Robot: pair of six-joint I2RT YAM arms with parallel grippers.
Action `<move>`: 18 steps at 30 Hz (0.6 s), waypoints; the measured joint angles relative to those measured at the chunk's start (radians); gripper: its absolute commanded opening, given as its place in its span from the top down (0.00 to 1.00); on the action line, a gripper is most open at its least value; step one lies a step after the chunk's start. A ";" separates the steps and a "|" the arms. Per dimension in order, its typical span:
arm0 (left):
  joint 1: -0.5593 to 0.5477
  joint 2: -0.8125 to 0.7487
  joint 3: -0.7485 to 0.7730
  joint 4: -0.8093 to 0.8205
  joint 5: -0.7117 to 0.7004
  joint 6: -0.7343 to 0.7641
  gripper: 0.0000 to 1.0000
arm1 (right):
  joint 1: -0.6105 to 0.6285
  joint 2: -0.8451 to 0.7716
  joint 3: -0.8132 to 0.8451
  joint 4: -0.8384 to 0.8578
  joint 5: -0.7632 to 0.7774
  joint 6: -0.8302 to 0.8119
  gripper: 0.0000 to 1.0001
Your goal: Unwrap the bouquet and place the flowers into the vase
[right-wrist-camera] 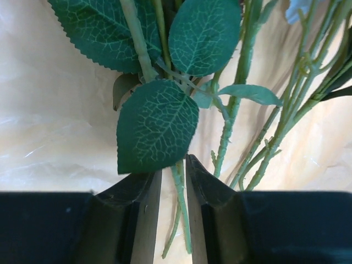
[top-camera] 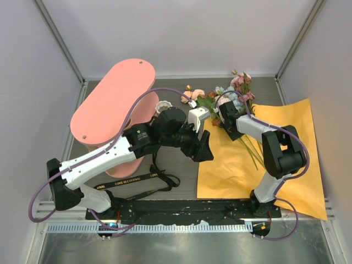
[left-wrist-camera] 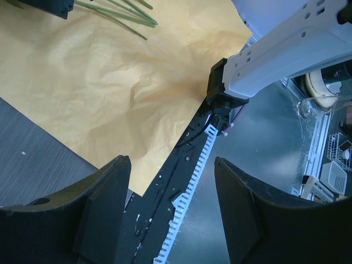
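From above, the paper (top-camera: pixel 275 159) lies spread flat on the right of the table (top-camera: pixel 176 165). The flowers (top-camera: pixel 234 93) lie at its far left corner, blooms away from the arms and stems trailing back over the sheet. The ribbon (top-camera: pixel 137 181) lies loose on the bare table near the left arm's base, well apart from both. The vase (top-camera: pixel 163 105) stands just beside the pink shelf (top-camera: pixel 115 99), left of the flowers. Only its scalloped rim shows past the left arm, and what it holds cannot be told. The right gripper (top-camera: pixel 226 118) is down among the stems, but this view hides its jaws. Its wrist camera shows them narrowly parted over the paper, with one thin stem (right-wrist-camera: pixel 180 209) running through the gap, not visibly pinched, and a broad leaf (right-wrist-camera: pixel 157 126) just ahead of the tips. The left gripper (left-wrist-camera: pixel 171 162) hovers over the paper's near left edge. Its wrist view shows the jaws spread wide and released, with only paper and the black base rail (left-wrist-camera: pixel 187 192) beneath.
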 measured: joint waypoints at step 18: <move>0.000 -0.023 -0.011 0.000 0.005 0.000 0.34 | 0.077 0.005 -0.075 0.100 0.163 -0.073 0.99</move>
